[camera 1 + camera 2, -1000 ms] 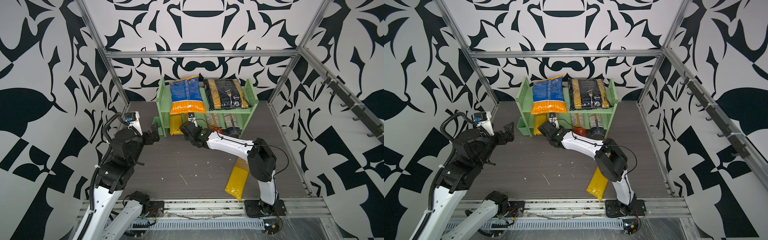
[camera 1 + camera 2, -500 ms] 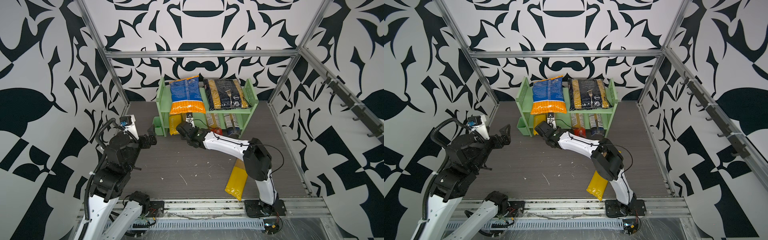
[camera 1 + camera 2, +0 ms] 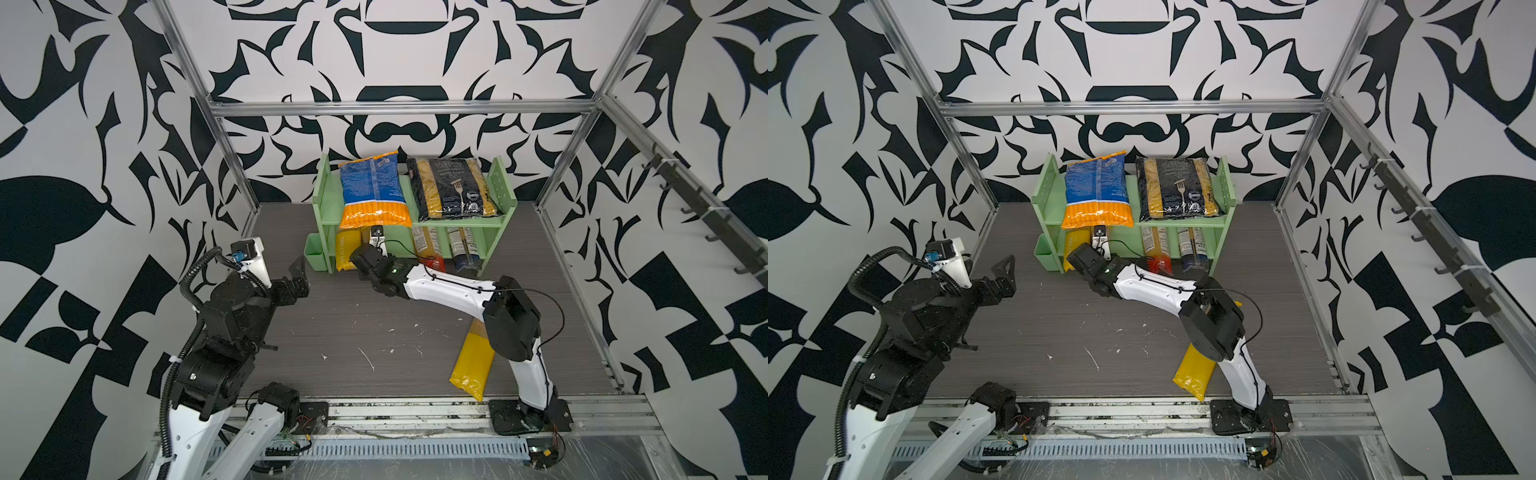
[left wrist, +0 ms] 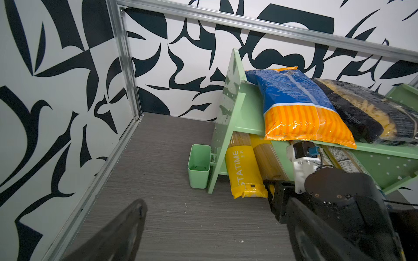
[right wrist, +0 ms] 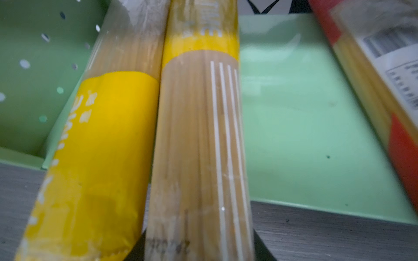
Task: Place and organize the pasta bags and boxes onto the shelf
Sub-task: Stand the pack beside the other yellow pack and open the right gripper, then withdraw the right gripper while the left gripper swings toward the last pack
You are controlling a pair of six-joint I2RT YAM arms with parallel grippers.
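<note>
The pale green shelf (image 3: 457, 222) carries the blue-orange bag (image 3: 372, 191) and the black penne bag (image 3: 453, 189) on top. In its lower tier lie a yellow spaghetti pack (image 3: 347, 249), a tan pack (image 4: 269, 158), a red-ended pack (image 3: 428, 245) and a blue-ended pack (image 3: 463, 249). My right gripper (image 3: 365, 259) is at the tan pack's (image 5: 199, 135) near end, a finger on each side; whether they press it does not show. Another yellow pack (image 3: 471, 365) lies on the table, partly under the right arm. My left gripper (image 3: 299, 276) hangs open and empty, left of the shelf.
A small green cup (image 3: 314, 253) is fixed to the shelf's left side panel. The lower tier shows bare green board (image 5: 305, 113) between the tan and red-ended packs. Metal frame posts and patterned walls close in the table. White crumbs dot the dark tabletop (image 3: 374, 332).
The left arm has drawn back to the left, away from the shelf. The right gripper has shifted slightly left.
</note>
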